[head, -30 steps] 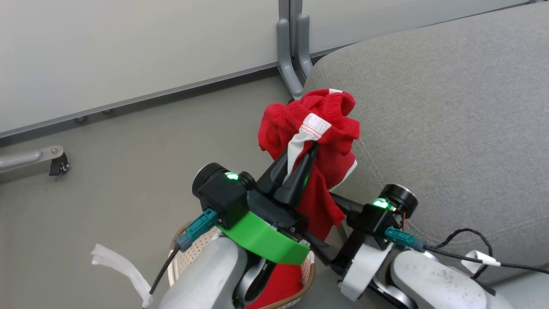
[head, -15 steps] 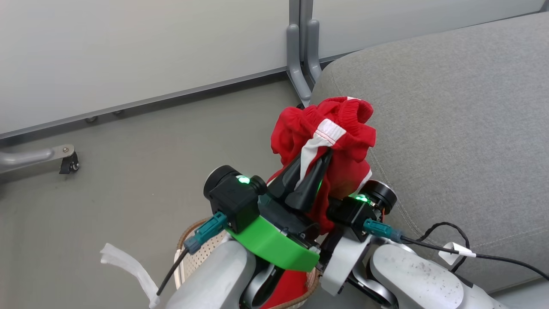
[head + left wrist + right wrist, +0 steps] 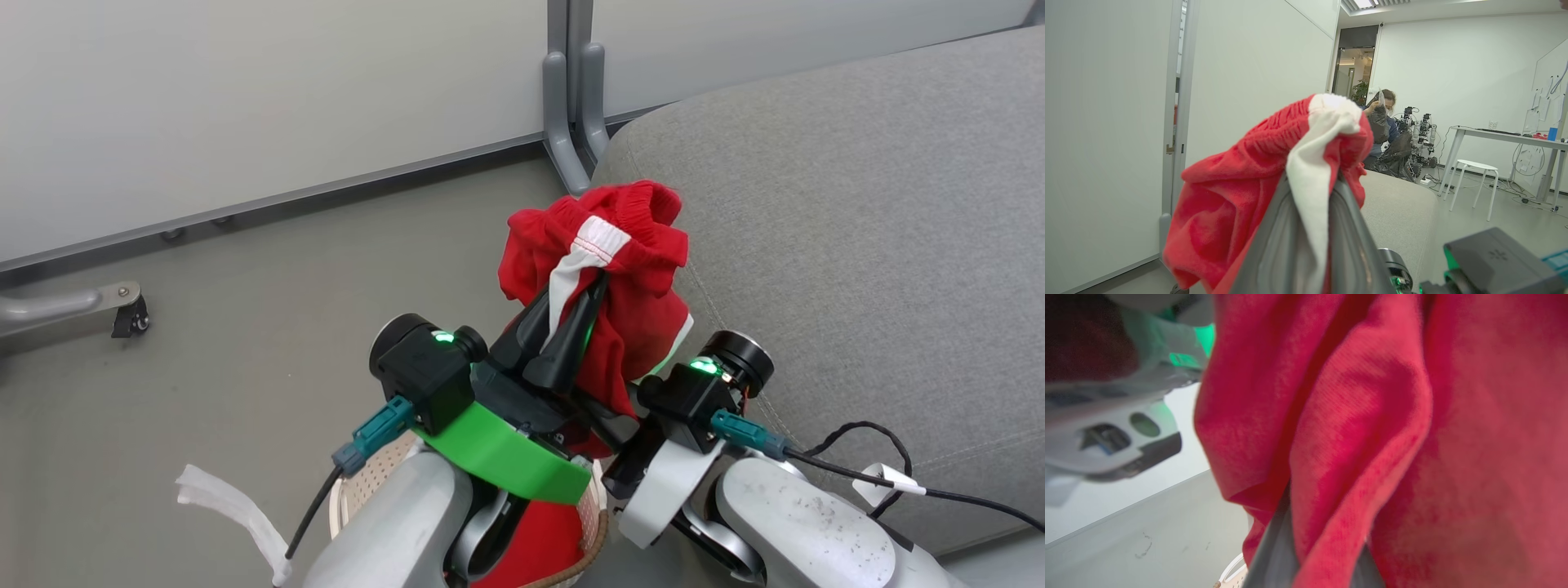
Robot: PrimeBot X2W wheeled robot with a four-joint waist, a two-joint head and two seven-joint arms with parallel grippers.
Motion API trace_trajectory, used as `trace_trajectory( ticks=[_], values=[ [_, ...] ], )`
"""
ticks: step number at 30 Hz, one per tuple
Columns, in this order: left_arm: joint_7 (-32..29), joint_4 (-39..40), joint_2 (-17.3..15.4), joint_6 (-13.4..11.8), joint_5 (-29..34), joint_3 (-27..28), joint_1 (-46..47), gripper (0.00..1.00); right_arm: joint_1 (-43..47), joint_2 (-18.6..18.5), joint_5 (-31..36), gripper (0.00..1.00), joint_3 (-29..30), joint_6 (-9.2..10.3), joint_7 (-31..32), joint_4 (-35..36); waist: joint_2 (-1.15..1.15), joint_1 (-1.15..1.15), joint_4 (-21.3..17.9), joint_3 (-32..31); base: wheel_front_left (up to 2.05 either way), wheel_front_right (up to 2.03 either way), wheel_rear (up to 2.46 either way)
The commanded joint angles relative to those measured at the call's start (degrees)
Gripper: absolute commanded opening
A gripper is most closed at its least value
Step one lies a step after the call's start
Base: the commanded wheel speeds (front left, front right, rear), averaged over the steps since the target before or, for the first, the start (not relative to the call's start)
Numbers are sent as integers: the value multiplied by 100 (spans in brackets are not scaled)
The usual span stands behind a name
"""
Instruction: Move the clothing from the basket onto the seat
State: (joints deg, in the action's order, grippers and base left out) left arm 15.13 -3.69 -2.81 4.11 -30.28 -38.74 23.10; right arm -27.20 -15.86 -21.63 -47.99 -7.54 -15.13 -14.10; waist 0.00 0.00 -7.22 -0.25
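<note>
A grey floor [image 3: 245,327] runs along a pale wall panel [image 3: 245,98], with the grey sofa seat [image 3: 857,204] on the right. The left gripper [image 3: 589,287] is clenched on a white stripe of the red garment [image 3: 633,245], holding it in the air near the seat's rounded corner, above the basket [image 3: 367,482]. The cloth bunches over the fingertips and hangs down behind them. A fold runs between the right gripper's [image 3: 1323,555] fingers; whether they pinch it, I cannot tell. More red cloth [image 3: 539,539] lies in the basket.
</note>
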Motion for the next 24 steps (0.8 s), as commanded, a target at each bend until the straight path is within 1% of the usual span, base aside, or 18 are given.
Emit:
trace_trajectory(
  ticks=[1, 18, 22, 23, 24],
  values=[
    [3, 14, -15, 18, 35, 36, -55, 0, 90, -8, 12, 0, 12, 10, -4, 26, 0, 0, -11, -4, 0, 0, 0],
    [3, 17, -15, 28, 5, 21, -71, 0, 121, -8, 48, 0, -20, 10, -4, -7, 0, 0, 27, -17, 0, 0, 0],
    [3, -16, -15, -16, -31, 30, -109, 0, 109, -12, 41, 0, -20, 10, -4, -14, 0, 0, 33, -27, 0, 0, 0],
    [3, -32, -15, -22, -35, 19, -111, 3, 112, -8, 38, 0, -14, 10, -4, -6, 0, 0, 34, -28, 0, 0, 0],
    [3, -33, -15, -33, -11, 20, -105, 18, 117, -4, 35, 0, -10, 10, -4, 2, 0, 0, 34, -29, 0, 0, 0]
  ],
)
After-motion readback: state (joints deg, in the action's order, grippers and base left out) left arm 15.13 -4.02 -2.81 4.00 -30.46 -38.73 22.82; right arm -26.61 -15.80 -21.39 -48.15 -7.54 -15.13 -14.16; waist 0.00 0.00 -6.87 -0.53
